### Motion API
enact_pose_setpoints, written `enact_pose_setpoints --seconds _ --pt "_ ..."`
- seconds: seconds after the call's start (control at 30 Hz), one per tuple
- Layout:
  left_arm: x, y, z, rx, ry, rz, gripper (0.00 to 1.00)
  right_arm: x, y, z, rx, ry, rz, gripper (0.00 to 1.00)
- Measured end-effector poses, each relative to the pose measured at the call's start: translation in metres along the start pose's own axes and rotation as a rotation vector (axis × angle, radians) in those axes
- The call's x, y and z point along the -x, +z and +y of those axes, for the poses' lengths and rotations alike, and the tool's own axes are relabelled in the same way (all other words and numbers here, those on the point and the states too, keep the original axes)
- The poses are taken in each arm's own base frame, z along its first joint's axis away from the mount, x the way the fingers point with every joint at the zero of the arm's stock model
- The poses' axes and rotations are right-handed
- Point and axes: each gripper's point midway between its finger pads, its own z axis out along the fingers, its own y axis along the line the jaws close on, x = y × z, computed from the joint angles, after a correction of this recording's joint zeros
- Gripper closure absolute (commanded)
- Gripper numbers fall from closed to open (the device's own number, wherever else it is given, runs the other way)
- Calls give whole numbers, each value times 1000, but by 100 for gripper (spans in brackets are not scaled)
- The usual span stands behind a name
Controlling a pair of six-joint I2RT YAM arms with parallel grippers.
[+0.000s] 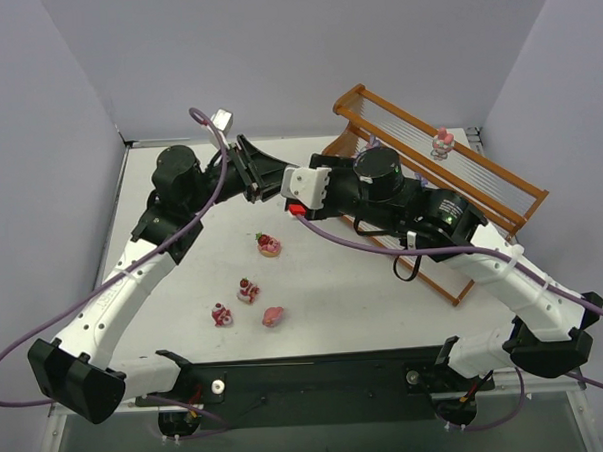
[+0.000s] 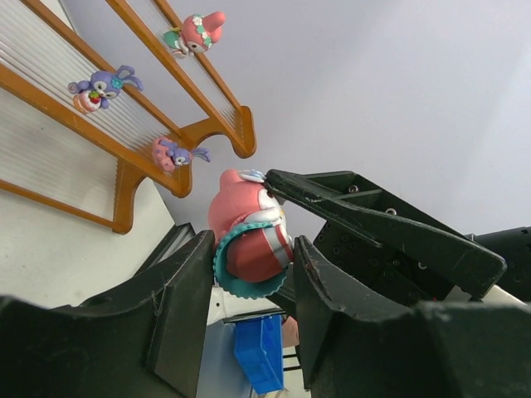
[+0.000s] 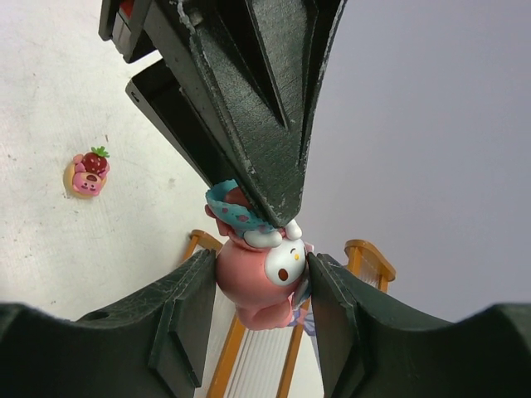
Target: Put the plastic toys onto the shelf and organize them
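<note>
One pink plastic toy (image 2: 249, 236) with a teal frilled base hangs in the air between both arms. My left gripper (image 2: 253, 245) is shut on its base end. My right gripper (image 3: 263, 261) is shut on its pink head (image 3: 257, 282). In the top view the two grippers meet above the back of the table, left gripper (image 1: 271, 175) against right gripper (image 1: 288, 182). The shelf (image 1: 480, 178) stands at the back right with a pink toy (image 1: 442, 142) on its top tier. The left wrist view shows three toys on the shelf: pink (image 2: 199, 31), purple (image 2: 104, 85) and purple (image 2: 174, 153).
Several toys lie on the white table in front of the arms: one (image 1: 269, 244), one (image 1: 248, 289), one (image 1: 221, 314) and one (image 1: 273, 315). The strawberry toy (image 3: 87, 172) also shows in the right wrist view. A blue bin (image 2: 261, 348) shows behind the left fingers.
</note>
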Motion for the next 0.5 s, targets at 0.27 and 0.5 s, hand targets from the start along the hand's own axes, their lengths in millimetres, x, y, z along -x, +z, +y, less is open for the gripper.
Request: enact_pose_setpoints --seconds 0.27,0.5 --pt "1 3 -6 -35 8 -4 100 4 -6 0 -5 76 -11 13" --pt "8 -1 -8 -30 99 -52 100 26 -48 -9 -32 231 -139 1"
